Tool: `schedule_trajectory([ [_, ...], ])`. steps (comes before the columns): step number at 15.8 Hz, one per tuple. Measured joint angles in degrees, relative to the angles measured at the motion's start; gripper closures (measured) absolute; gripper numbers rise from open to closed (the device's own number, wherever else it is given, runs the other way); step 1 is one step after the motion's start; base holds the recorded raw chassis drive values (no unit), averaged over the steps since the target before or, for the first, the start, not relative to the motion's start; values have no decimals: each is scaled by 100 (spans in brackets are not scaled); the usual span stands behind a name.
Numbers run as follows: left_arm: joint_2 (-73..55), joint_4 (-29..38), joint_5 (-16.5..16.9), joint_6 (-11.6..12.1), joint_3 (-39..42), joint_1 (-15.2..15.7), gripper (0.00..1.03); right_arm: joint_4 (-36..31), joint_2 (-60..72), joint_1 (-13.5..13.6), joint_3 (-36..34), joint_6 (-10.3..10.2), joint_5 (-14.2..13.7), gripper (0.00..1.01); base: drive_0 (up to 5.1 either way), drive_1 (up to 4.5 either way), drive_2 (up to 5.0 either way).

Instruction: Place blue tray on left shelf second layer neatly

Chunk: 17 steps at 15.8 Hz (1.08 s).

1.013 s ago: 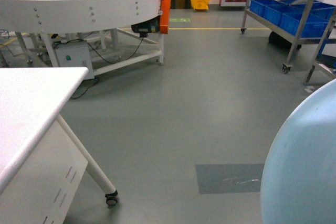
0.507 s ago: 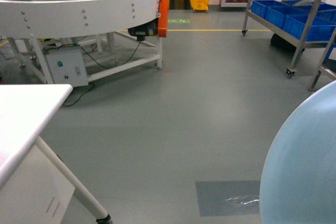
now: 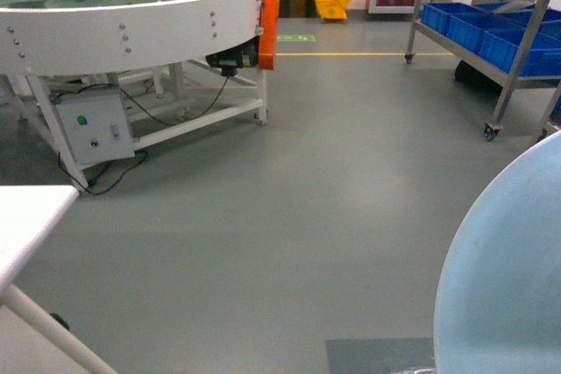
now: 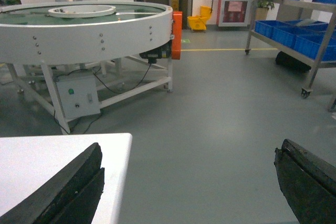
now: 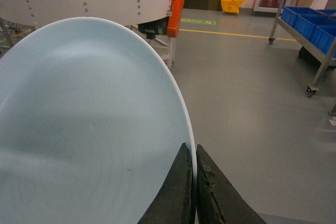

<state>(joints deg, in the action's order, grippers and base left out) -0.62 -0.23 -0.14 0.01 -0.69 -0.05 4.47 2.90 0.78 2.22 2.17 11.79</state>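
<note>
The blue tray (image 3: 504, 278) is a pale sky-blue round dish filling the lower right of the head view, held up on edge above the floor. In the right wrist view the tray (image 5: 89, 119) covers the left half, and my right gripper (image 5: 194, 153) is shut on its thin rim. My left gripper (image 4: 189, 150) is open with nothing between its black fingers (image 4: 79, 182). The left shelf (image 3: 465, 53), a steel rack on castors, stands far off at the right. Its tier under the top holds dark-blue crates (image 3: 491, 28).
A big white round conveyor table (image 3: 131, 15) with an orange box (image 3: 268, 28) and a control box (image 3: 92, 129) stands at the back left. A white table corner (image 3: 26, 216) is at the lower left. A yellow mop bucket (image 3: 333, 4) sits far back.
The head view has shifted: the white table has slid left and mostly out of the picture, and the conveyor has moved slightly left and the rack slightly right. The tray stays at the lower right.
</note>
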Motion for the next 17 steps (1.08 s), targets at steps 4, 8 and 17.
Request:
schedule_trajectory([
  [4, 0, 9, 11, 0, 0, 4, 5, 2, -2, 2, 0, 2, 0, 99, -191, 236, -618],
  [8, 0, 4, 11, 0, 0, 4, 5, 2, 0, 2, 0, 2, -2, 99, -145, 283, -572],
  [17, 0, 9, 9, 0, 0, 4, 5, -4, 0, 2, 0, 2, 2, 99, -161, 266, -588],
])
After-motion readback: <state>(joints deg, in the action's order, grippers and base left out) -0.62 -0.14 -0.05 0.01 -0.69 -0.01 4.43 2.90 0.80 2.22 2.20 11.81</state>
